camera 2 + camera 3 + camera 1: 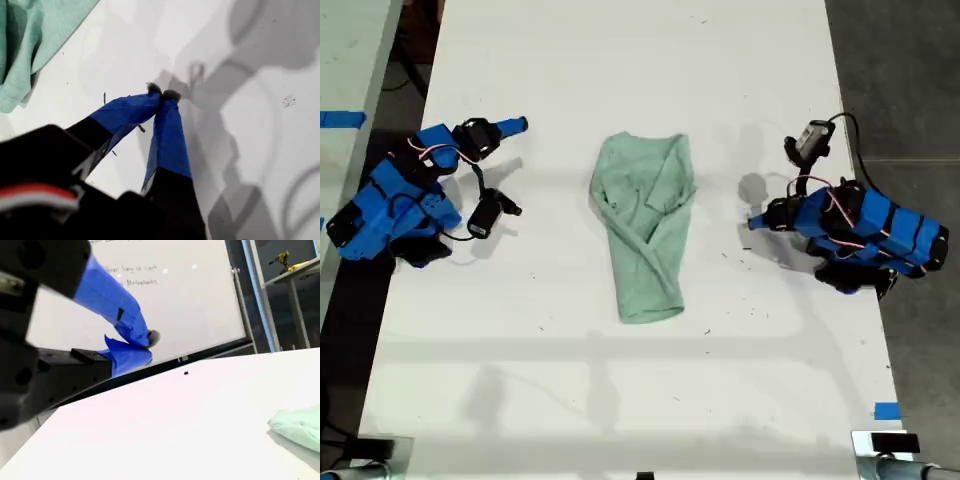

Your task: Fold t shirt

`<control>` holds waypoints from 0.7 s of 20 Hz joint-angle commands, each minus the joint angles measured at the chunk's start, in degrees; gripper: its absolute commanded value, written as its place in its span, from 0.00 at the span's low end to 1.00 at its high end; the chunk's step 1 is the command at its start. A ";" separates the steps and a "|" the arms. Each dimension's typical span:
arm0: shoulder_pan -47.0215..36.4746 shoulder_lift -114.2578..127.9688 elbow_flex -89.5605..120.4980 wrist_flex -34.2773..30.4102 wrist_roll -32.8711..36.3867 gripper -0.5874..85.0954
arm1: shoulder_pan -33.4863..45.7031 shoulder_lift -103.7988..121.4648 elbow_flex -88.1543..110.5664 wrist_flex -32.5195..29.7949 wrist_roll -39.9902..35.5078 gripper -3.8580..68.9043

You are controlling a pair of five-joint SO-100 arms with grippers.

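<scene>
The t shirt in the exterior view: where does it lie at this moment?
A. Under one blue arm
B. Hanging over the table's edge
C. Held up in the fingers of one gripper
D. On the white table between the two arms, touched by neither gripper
D: the t shirt lies bunched on the table, apart from my first gripper and my second gripper, both shut and empty.

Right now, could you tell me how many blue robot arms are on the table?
2. One arm rests at the exterior view's left edge of the table, the other arm at its right edge; the t shirt lies between them.
</scene>
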 commanded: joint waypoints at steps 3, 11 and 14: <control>-1.05 0.79 2.46 0.18 -1.41 0.00 | -0.53 0.62 2.02 0.00 0.53 0.07; -1.14 0.79 2.46 0.35 -1.76 0.00 | -0.53 0.62 2.02 0.00 0.53 0.07; -1.14 0.79 2.46 0.44 -1.85 0.00 | -0.44 0.62 2.02 0.00 0.35 0.07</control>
